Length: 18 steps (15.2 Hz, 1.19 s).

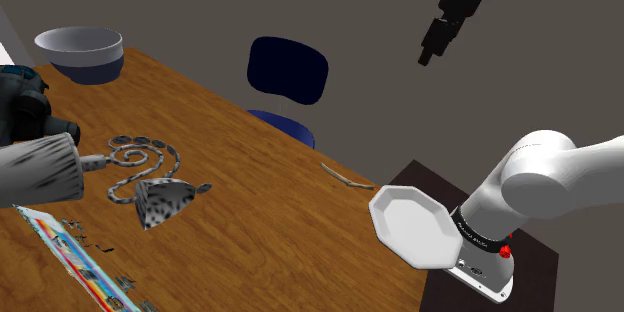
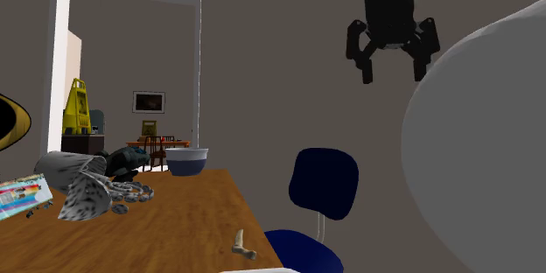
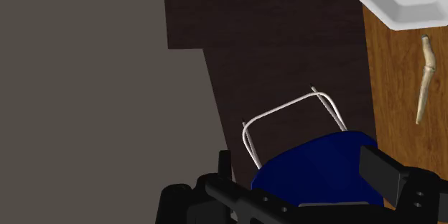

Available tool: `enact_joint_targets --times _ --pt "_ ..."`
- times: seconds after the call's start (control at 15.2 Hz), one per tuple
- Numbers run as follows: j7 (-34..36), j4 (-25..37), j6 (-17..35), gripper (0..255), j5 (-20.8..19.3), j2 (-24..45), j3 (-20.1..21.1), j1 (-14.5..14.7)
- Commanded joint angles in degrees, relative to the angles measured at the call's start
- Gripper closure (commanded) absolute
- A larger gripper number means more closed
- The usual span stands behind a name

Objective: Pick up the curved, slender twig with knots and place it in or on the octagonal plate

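White arm (image 1: 540,185) high, end effector (image 2: 392,72) aloft, fingers (image 2: 364,63) spread, empty.

On the brown wood-grain bench (image 1: 260,200), a pale tan knotted twig (image 1: 345,177) shows right of centre and a plain white octagonal plate (image 1: 415,225) at lower right. At upper left is a grey-blue round bowl (image 1: 80,52). Left of centre, a black-and-white speckled cone (image 1: 160,203) and a coiled chain (image 1: 140,152) share the same mottling. A flat card with rainbow stripes (image 1: 70,250) shows at lower left. The padded chair (image 1: 287,68) at top centre is deep navy. At upper right, the all-black pincer (image 1: 427,58) stands out against the flat grey wall (image 1: 200,10). The robot arm (image 1: 545,185) is white and its box stand (image 1: 425,175) dark brown.
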Motion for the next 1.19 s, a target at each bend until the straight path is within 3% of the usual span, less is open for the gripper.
enact_joint_targets --times 0.0,0.59,1.12 --pt "0.0 0.0 0.0 0 0.0 0.0 0.0 0.0" --pt "9.6 -10.8 8.7 0 6.1 -0.6 9.3 4.4" --pt "18.4 -16.2 18.3 0 12.1 4.6 18.5 9.0"
